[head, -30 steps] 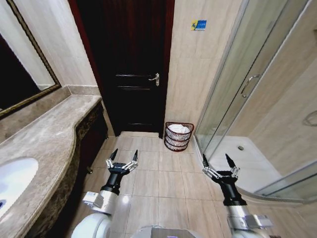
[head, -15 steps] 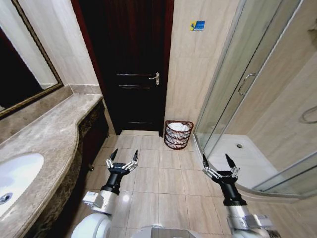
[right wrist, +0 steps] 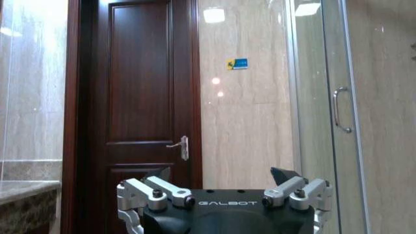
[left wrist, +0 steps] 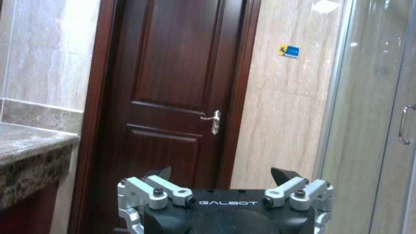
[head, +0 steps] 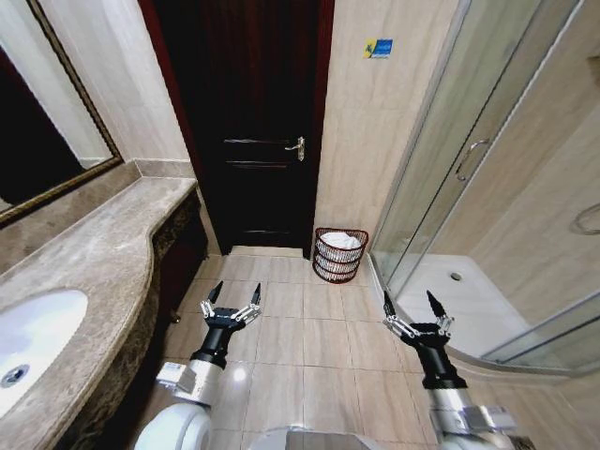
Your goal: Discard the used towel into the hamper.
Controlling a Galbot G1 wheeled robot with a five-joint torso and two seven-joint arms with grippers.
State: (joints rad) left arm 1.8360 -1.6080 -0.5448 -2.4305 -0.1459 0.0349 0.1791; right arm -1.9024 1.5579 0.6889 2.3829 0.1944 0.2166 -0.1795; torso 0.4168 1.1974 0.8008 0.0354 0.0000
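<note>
Both grippers hover high over the tiled floor [head: 319, 337], fingers spread wide and holding nothing: the left gripper [head: 232, 302] near the vanity counter [head: 103, 253], the right gripper [head: 412, 313] beside the curved base of the shower enclosure [head: 469, 309]. Ahead of them and well apart, roughly between the two, the hamper [head: 339, 255] stands on the floor against the back wall, in the corner between the dark wooden door [head: 253, 122] and the shower glass. Something white lies inside it, showing above the rim.
</note>
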